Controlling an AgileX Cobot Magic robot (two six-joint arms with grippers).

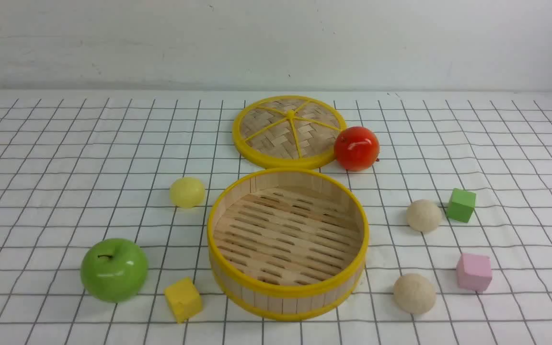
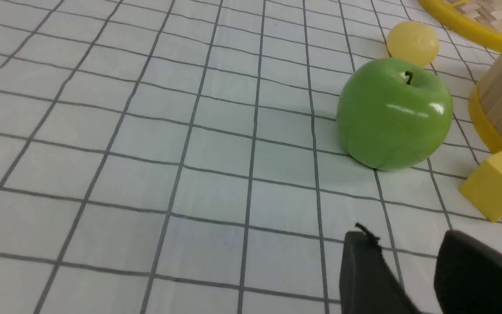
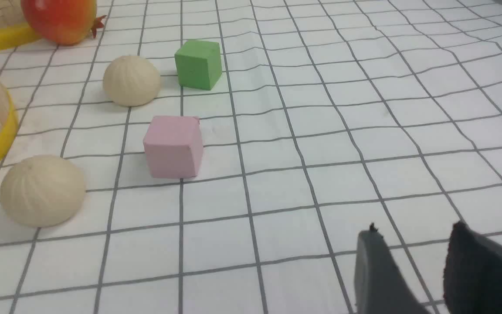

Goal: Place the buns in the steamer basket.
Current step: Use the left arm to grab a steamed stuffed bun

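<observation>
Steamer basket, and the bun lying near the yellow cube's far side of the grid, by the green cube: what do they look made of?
The steamer basket: pale wood or bamboo, matte, with visible grain and slats; its yellow rims look like smooth plastic or painted wood.
The beige bun: matte, moulded pleats, possibly foam or rubber.

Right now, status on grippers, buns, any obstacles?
Both grippers open, empty. Yellow bun, two beige buns outside steamer basket. Basket's top uncovered.
</observation>
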